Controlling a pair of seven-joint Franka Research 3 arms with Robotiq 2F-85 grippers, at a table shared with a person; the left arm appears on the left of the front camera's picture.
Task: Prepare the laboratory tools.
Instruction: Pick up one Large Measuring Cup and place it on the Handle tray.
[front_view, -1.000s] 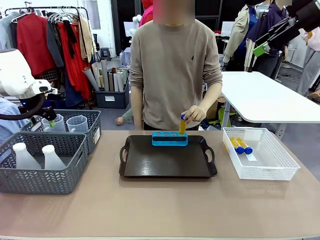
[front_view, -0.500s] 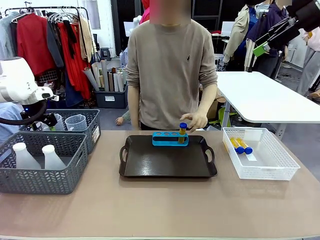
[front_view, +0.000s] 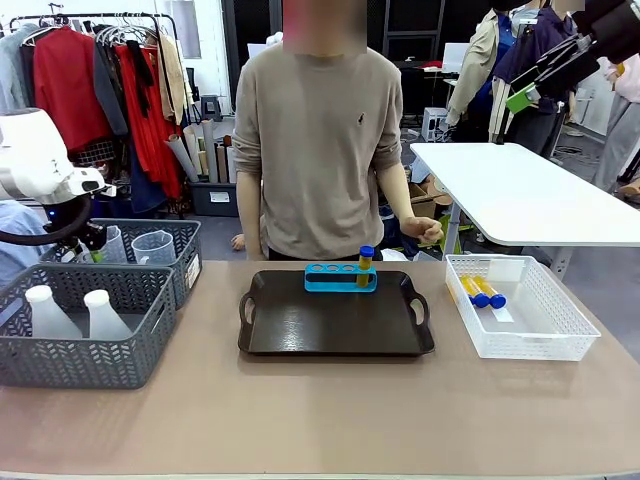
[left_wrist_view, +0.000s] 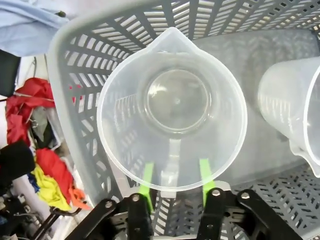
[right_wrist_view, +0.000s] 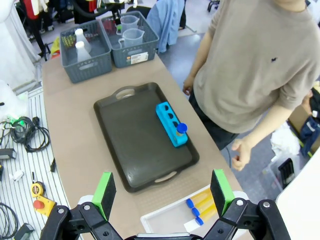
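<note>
Getting barely started: one blue-capped tube (front_view: 366, 263) is standing in the rack (front_view: 335, 278) at the tray's (front_view: 335, 325) far edge. Other tubes (front_view: 478, 291) are lying in the white basket (front_view: 520, 350). Left jaws are hanging apart over the measuring beaker (left_wrist_view: 172, 112) in the grey mesh basket (left_wrist_view: 80, 75); right jaws are gaping empty.

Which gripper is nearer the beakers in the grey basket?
Left. The left gripper hangs open right over a clear beaker in the grey basket; the right gripper is high above the table's other end.
</note>
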